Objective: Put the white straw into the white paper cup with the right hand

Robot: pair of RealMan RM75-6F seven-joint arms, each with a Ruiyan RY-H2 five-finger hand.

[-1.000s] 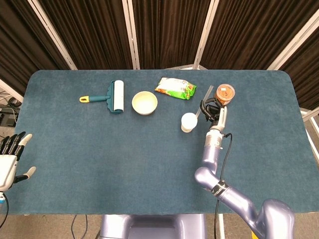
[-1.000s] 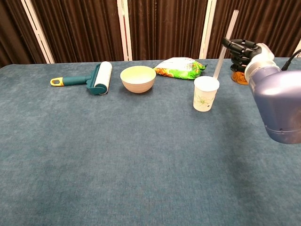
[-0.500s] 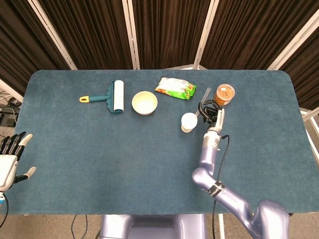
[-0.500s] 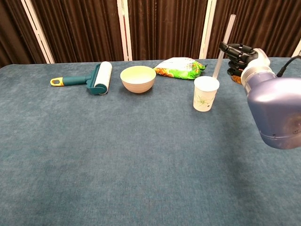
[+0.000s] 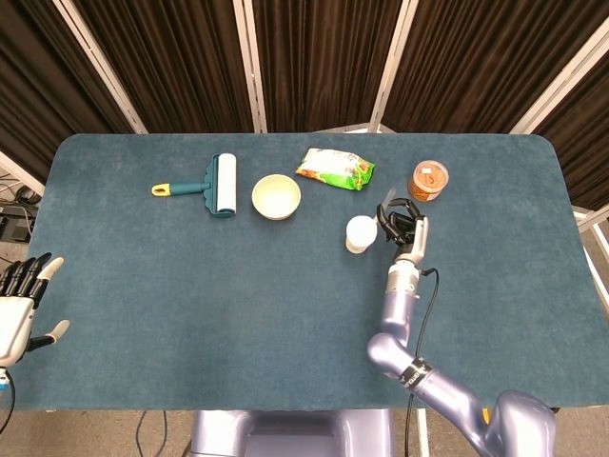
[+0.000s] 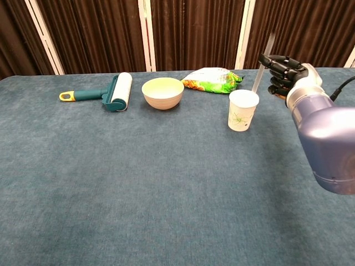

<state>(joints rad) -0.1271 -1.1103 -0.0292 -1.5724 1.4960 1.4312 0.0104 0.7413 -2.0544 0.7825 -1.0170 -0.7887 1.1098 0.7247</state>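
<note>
Right now the right hand (image 6: 283, 71) grips the white straw (image 6: 262, 65) w/ its dark fingers (image 6: 275, 62) wrapped round the upper part, holding it tilted, lower end at the rim of the white paper cup (image 6: 242, 110) (whether the tip is inside the cup, can't tell from either view). From the head view the cup (image 5: 359, 233) stands upright on the blue desk (image 5: 190, 286), just left of the right hand (image 5: 402, 225). Behind the hand sits an orange-lidded jar (image 5: 428, 180), near but apart. Green snack bag (image 5: 335, 168) lies at the back, between jar and cream bowl (image 5: 276, 196); lint roller (image 5: 209, 186) w/ teal handle lies left of the bowl. Left hand (image 5: 21, 300) hangs off the desk's left edge, well apart from everything, fingers (image 5: 27, 271) spread and holding nothing.
</note>
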